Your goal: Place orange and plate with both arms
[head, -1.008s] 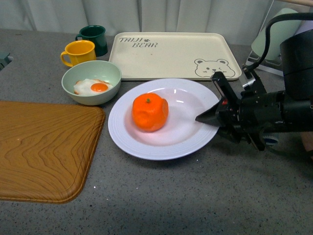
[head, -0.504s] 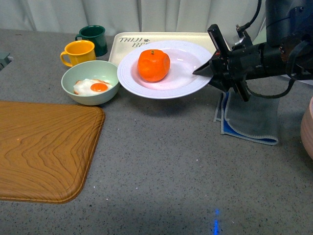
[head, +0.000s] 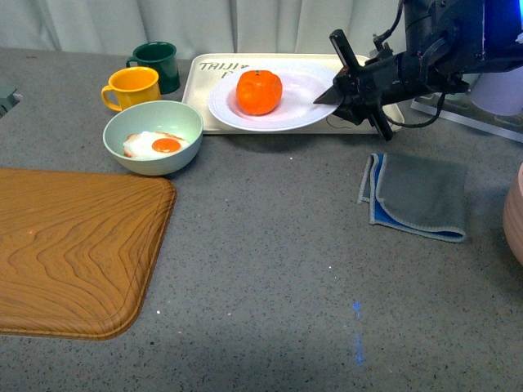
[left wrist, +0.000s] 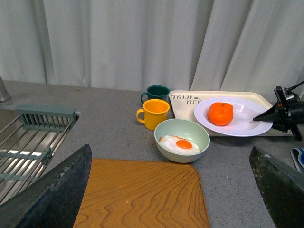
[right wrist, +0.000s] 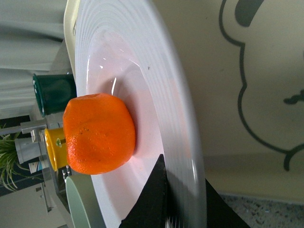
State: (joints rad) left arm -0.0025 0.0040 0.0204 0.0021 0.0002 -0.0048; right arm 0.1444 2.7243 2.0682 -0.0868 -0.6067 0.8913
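Observation:
The bright orange (head: pixel 259 91) sits in the white ridged plate (head: pixel 304 110), which is over the cream bear tray (head: pixel 211 94) at the back of the table. My right gripper (head: pixel 337 94) is shut on the plate's right rim. The right wrist view shows the orange (right wrist: pixel 99 134) in the plate (right wrist: pixel 166 95) with the rim pinched between my right gripper's (right wrist: pixel 183 199) jaws, the tray just beyond. The left wrist view shows the orange (left wrist: pixel 221 113) and plate (left wrist: pixel 247 124) far off. My left gripper (left wrist: pixel 171 190) is open and empty in front of the wooden tray (left wrist: pixel 142 194).
A pale green bowl (head: pixel 154 136) with a fried egg, a yellow mug (head: pixel 131 87) and a dark green mug (head: pixel 157 64) stand left of the bear tray. A wooden tray (head: pixel 73 245) lies front left. A grey-blue cloth (head: pixel 417 196) lies at the right. A sink rack (left wrist: pixel 28 137) is further left.
My right gripper has lifted the plate with the orange from the table's middle and carried it back over the bear tray, then lowered it there. The cloth my right gripper had hidden now shows.

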